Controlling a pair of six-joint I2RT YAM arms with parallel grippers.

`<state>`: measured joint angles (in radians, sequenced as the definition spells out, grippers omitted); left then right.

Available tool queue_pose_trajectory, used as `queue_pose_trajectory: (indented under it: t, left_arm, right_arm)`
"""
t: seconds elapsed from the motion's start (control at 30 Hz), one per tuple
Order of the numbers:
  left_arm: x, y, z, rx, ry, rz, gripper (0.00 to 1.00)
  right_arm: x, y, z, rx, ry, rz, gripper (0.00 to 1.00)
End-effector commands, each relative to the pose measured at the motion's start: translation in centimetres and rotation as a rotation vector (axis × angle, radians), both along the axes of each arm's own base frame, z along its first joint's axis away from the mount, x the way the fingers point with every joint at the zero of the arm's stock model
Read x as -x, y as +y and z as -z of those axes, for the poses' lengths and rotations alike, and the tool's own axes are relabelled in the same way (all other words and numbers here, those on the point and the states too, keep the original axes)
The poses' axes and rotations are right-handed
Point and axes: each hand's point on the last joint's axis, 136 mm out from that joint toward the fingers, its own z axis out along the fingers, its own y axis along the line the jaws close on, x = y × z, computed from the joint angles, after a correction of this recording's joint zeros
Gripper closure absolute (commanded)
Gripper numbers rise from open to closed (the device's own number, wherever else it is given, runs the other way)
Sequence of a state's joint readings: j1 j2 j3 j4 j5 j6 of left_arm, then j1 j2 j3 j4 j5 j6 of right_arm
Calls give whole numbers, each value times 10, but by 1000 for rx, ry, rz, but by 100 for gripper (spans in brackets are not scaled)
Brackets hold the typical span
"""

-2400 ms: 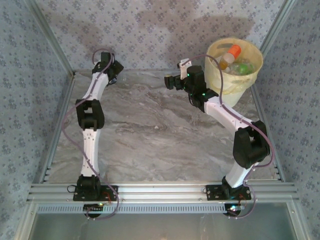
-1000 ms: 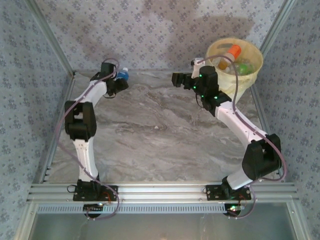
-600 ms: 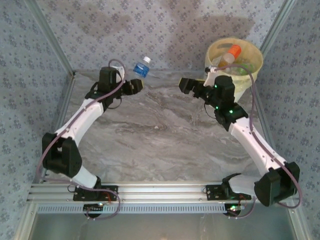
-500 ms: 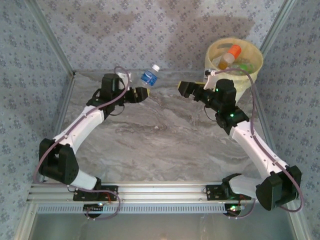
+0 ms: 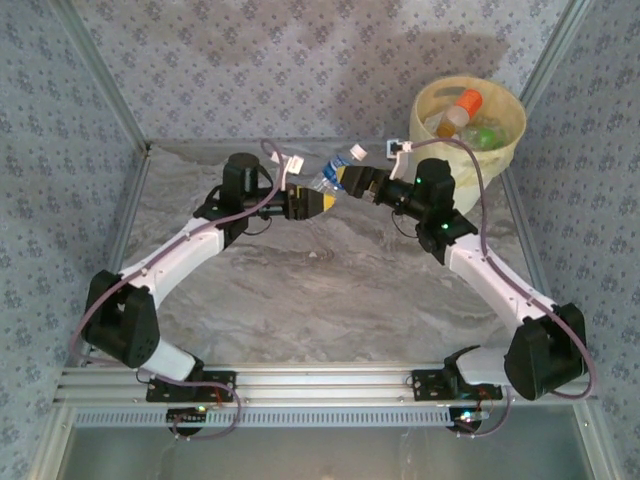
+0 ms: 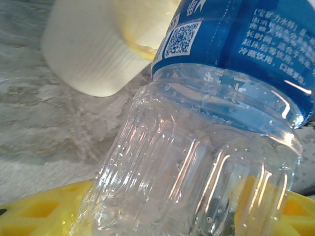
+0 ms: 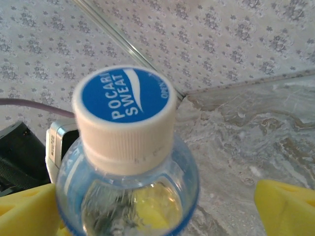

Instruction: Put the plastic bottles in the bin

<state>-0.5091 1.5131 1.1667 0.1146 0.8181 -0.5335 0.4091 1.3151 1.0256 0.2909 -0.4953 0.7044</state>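
Marble table [image 5: 300,290], papered walls behind. My left gripper [image 5: 320,201] is clamped on the clear base of a blue-labelled bottle [image 5: 333,176], holding it up near the middle of the far edge. My right gripper [image 5: 347,178] stands wide, yellow fingers [image 7: 285,201] either side of the cap [image 7: 124,105] (no contact that I can see). Bin [image 5: 505,150] sits in the far right corner, more bottles [image 5: 465,108] inside.

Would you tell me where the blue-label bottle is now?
Top view: the bottle is at far centre, the left gripper shut on its base, its cap toward the open right gripper, left of the bin.
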Motion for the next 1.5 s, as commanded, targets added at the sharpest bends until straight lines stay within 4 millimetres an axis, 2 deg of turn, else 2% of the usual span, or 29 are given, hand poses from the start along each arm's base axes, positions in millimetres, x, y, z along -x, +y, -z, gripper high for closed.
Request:
queue_pose_trajectory:
  t: [0.0,0.1,0.2,0.37,0.47,0.63,0.77,0.9,0.97,1.07,1.13,1.27,1.4,1.47]
  left_arm:
    - [7,-17,-28,68,-70,93,43]
    - [5,-23,-30,85,-67,97,43]
    - [3,-26,-27,79,-57,96,42]
    - [-2,-26,-17,59,-30,80,40]
    - [-3,-26,-21,62,-36,72,31]
    - [-5,-20,-25,72,-47,59,3]
    - [-9,-8,-32,108,-59,23,2]
    - [-8,7,-32,64,-121,-67,2]
    - [-11,19,-29,28,-156,-143,2]
    - [-20,45,-23,-39,-201,-314,2]
    - [-31,72,-17,-102,-207,-485,2]
    - [-39,118,-16,-165,-218,-714,2]
    - [-39,155,-9,-229,-216,-858,2]
    - [-38,173,-3,-261,-201,-929,2]
  right_arm:
    - [0,10,-23,-68,-47,-45,0]
    - [0,17,-20,-87,-33,-81,1]
    - [0,16,-18,-90,-37,-76,18]
    - [2,9,-22,-89,-62,-54,31]
    - [1,3,-23,-70,-68,-40,38]
    - [-3,-21,-37,-62,-108,10,46]
    - [-13,-50,-50,-21,-140,84,48]
    - [-29,-102,-69,73,-183,242,49]
    - [-38,-130,-85,117,-208,338,49]
    - [-54,-167,-96,186,-215,467,49]
    - [-65,-189,-107,227,-236,547,49]
    - [-88,-225,-121,288,-267,692,49]
    - [-121,-259,-123,321,-244,816,49]
    - [-140,-273,-115,362,-206,877,49]
